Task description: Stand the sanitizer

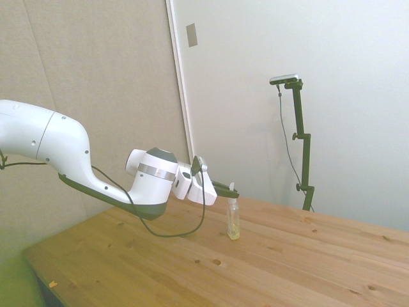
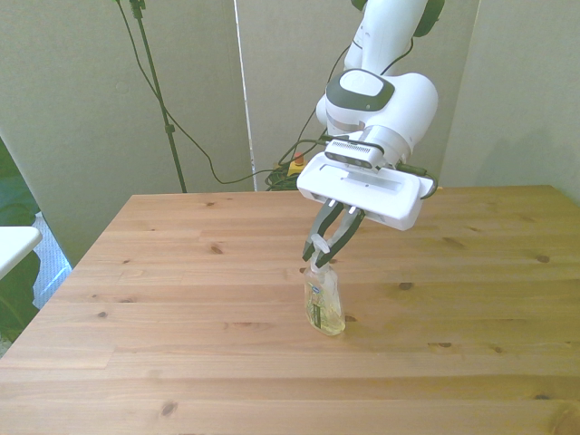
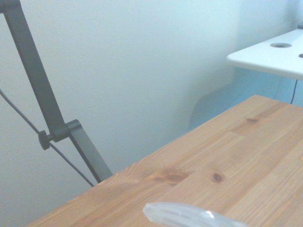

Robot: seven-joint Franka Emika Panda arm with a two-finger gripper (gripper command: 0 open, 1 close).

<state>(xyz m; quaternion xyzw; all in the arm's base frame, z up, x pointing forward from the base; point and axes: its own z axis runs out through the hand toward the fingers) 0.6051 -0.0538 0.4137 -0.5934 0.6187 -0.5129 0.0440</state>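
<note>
In the front view, nearest the camera, the sanitizer (image 2: 324, 304) stands on the wooden table (image 2: 163, 299) roughly at the table's centre, its base on the boards and its body close to upright, leaning only slightly if at all. Taking the bottle as the centre of a clock face in that view, the gripper (image 2: 319, 248) sits at about twelve o'clock, directly above it, with the dark fingers (image 2: 343, 231) drawn together on the white nozzle top; the arm's white wrist block lies further back at about one o'clock, and the arm rises away beyond that. The side view agrees: the sanitizer (image 1: 233, 219) is vertical on the table (image 1: 319, 256), with the gripper (image 1: 229, 188) reaching in nearly level at about eleven o'clock from the bottle and clamped at its cap. The wrist view shows only a blurred pale sliver of the bottle's top (image 3: 189, 215) over the table (image 3: 246, 156) and the wall beyond, which adds little. Judged from these pictures, the bottle is already set upright and the step in hand is the end of placing it. The next move would call for parting the fingers gently and drawing straight back or up, clear of the nozzle, since the bottle is slim and tall and any sideways drag at the cap could topple it.
</note>
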